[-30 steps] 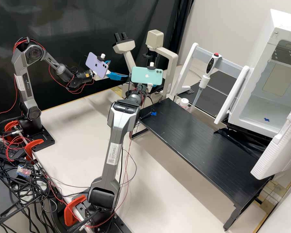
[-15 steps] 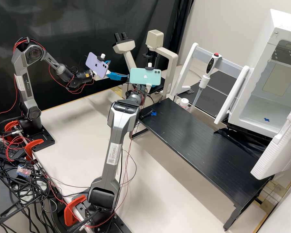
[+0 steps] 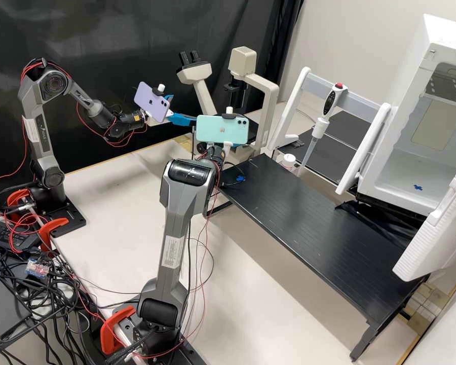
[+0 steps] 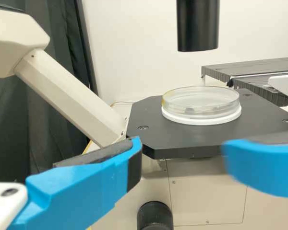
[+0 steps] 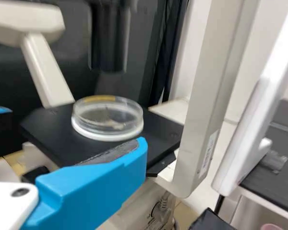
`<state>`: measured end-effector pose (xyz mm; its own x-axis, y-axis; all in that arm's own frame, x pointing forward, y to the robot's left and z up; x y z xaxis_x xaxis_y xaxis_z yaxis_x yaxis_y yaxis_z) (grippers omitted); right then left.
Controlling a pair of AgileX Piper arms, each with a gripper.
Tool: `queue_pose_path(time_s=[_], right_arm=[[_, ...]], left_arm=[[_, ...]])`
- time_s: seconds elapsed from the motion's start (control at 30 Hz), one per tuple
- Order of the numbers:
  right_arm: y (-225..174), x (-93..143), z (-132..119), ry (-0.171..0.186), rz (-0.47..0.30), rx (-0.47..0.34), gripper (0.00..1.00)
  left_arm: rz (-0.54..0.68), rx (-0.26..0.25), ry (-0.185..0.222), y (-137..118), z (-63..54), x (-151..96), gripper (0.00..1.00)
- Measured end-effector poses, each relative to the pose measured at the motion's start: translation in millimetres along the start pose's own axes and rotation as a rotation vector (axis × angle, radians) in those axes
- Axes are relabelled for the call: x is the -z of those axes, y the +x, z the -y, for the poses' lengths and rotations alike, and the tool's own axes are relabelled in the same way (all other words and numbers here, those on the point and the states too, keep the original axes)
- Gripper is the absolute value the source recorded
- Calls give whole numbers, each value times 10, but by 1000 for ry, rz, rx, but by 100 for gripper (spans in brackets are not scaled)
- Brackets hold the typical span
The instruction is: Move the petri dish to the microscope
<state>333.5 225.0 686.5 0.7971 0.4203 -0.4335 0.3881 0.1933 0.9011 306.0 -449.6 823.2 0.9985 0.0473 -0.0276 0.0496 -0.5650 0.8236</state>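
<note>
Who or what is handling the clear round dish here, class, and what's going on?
The robot's left arm and right arm both have blue fingers near the microscope, but neither grips the petri dish. It rests on a white ring on the black stage, so the move looks done.

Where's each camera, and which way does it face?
High view: off the arms, looking forward and down on the bench; both arms show.
Left wrist view: on that wrist, facing the petri dish on the microscope stage; one own finger and one of the right arm's show.
Right wrist view: likewise; one own finger shows.
Both wrist views share dish and stage.
</note>
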Motion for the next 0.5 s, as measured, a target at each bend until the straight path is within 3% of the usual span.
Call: queue_pose_path(time_s=[0.23, 0.3, 0.4, 0.5], right_arm=[[-578, 87, -82, -7, -110, -113, 100], [-740, 67, -124, -23, -132, -163, 100], [-927, -23, -139, -51, -119, -250, 100], [-1068, -167, -123, -76, -52, -321, 100]], left_arm=[[0, 0, 0, 0, 0, 0, 100], [0, 0, 0, 0, 0, 0, 100], [0, 0, 0, 0, 0, 0, 100], [0, 0, 0, 0, 0, 0, 100]])
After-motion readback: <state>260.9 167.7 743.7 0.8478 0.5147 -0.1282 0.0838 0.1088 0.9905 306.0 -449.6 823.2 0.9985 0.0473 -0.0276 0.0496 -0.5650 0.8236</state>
